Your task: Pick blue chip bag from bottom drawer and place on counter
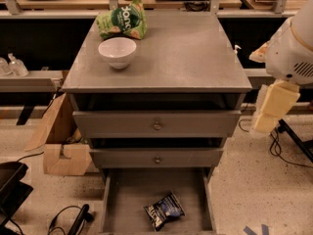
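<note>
You have the gripper [270, 112] hanging off to the right of the counter [186, 58], just beside its right edge and a little above the level of its top. It is released. The blue chip bag [164, 210] lies on the floor of the bottom drawer [124, 199], which stands pulled out. The bag is a little right of the middle, towards the front, turned at an angle and clear of both side walls. The gripper is well apart from it, higher up and to the right. On the counter you see a white bowl [117, 51] in the left front part, and a green snack bag [122, 21] just behind it near the back edge. The second closed drawer [122, 158] sits just above the open one. A cardboard box [63, 153] stands on the ground to the left of the drawers
</note>
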You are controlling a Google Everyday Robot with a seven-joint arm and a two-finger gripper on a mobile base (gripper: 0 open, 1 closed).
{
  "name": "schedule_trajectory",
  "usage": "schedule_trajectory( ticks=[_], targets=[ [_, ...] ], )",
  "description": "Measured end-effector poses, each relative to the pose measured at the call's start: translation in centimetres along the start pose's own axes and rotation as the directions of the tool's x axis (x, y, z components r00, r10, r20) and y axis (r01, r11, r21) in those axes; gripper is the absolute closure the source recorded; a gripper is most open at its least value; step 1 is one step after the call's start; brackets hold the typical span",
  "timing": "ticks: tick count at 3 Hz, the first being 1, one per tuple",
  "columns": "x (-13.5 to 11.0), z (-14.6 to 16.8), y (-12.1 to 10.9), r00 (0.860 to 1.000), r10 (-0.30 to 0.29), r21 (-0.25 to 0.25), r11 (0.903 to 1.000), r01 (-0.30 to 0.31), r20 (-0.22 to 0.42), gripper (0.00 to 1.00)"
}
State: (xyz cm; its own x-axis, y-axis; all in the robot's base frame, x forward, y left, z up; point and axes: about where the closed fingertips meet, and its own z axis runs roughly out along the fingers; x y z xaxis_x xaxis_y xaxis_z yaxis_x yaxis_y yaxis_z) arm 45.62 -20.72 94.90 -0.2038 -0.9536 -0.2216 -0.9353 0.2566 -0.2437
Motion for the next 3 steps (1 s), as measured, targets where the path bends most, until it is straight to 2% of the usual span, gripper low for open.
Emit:
schedule_trajectory(
  ticks=[1, 2, 3],
  targets=[
    [-0.4, 6.2, 1.4, 0.999, -0.019, -0.044, 0.9988, 0.022, 0.048, 0.0],
    [1.5, 15.2, 5.2, 0.995, -0.005, -0.115, 0.9932, 0.017, 0.099, 0.0],
    [4.3, 23.2, 9.2, 0.991, 0.017, -0.151, 0.9885, 0.004, 0.135, 0.0]
  ],
)
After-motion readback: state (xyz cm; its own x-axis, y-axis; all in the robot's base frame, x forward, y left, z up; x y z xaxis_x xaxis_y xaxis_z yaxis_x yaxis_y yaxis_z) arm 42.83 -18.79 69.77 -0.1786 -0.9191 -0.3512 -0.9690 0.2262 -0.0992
